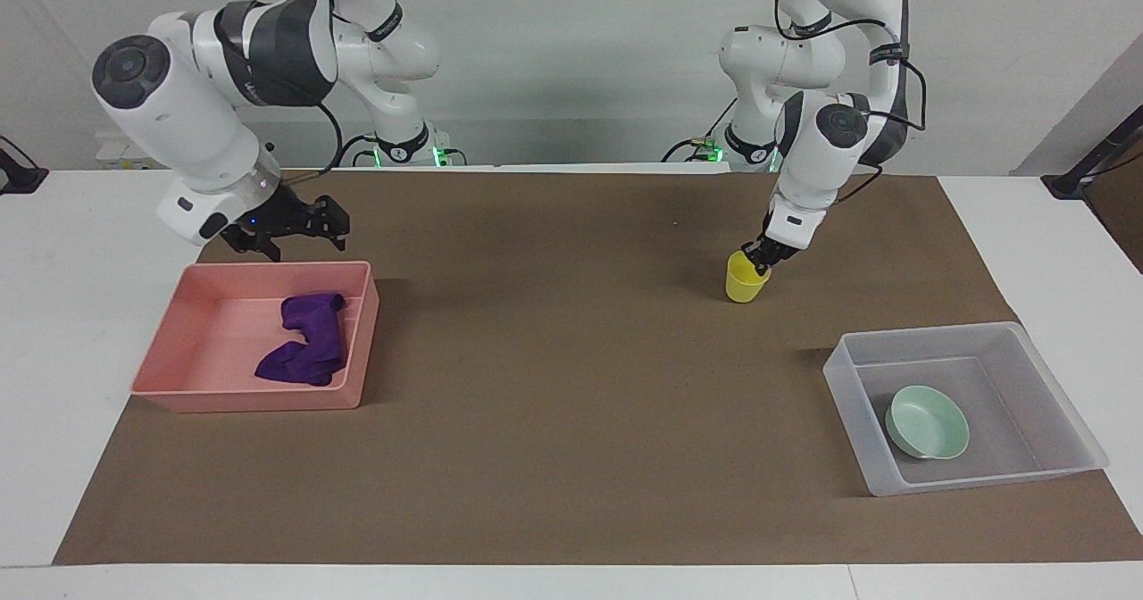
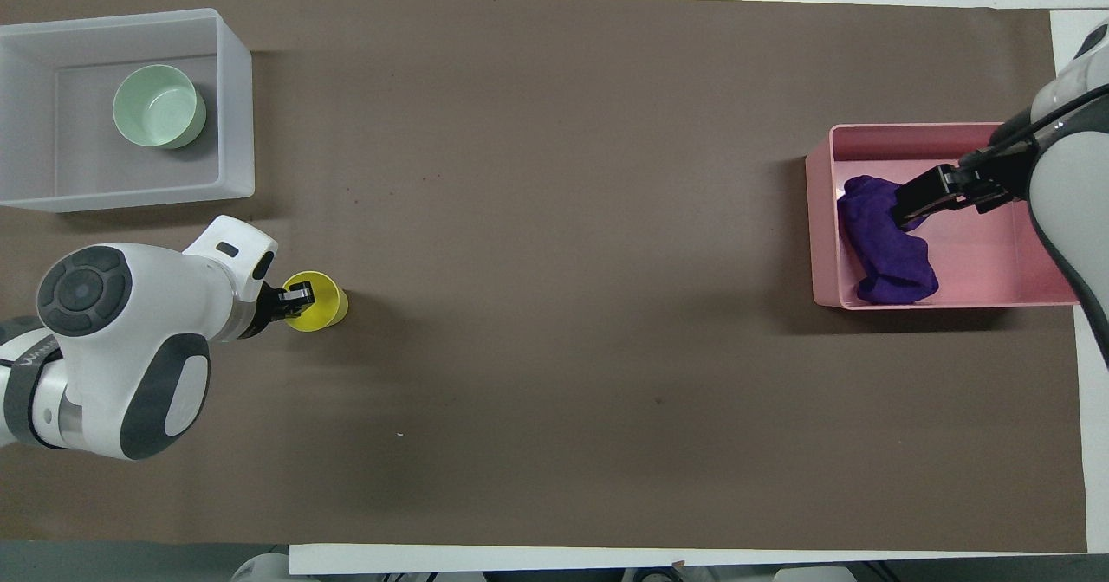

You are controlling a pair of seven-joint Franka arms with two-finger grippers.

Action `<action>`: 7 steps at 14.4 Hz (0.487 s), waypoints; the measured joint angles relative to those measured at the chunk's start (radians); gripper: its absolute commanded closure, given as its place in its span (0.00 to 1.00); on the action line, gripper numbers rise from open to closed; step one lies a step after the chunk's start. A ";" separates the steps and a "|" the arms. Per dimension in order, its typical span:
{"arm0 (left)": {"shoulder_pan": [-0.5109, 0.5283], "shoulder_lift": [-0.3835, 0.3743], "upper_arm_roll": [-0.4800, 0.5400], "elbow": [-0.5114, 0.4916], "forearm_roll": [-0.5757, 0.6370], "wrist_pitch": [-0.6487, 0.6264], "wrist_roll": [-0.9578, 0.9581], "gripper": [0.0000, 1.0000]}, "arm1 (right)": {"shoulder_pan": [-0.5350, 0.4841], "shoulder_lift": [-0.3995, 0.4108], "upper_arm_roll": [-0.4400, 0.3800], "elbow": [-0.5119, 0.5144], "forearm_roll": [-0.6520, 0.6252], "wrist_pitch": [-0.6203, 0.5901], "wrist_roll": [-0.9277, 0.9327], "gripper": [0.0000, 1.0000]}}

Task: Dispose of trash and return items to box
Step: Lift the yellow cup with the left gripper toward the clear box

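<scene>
Crumpled purple cloth [image 1: 306, 339] in pink tray [image 1: 196, 372]

Deep purple cloth [image 1: 306, 339] in a pink tray [image 1: 170, 363], a yellow cup [image 1: 744, 279], a mint-green bowl [image 1: 928, 423] in a clear-grey bin [image 1: 1063, 399] — all on plain brown paper [image 1: 554, 404].

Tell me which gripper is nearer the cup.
Left. The left gripper is shut on the rim of the cup; the right gripper hangs open over the pink tray, at the table's other end.
</scene>
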 measured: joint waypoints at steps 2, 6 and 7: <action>0.027 0.000 0.007 0.155 0.001 -0.145 0.020 1.00 | 0.000 -0.033 0.001 -0.001 0.001 -0.032 0.015 0.01; 0.132 0.091 0.015 0.534 0.005 -0.397 0.117 1.00 | 0.003 -0.068 0.007 -0.003 0.002 -0.062 0.032 0.01; 0.168 0.141 0.016 0.620 0.005 -0.425 0.154 1.00 | 0.003 -0.072 0.011 -0.003 0.003 -0.062 0.032 0.01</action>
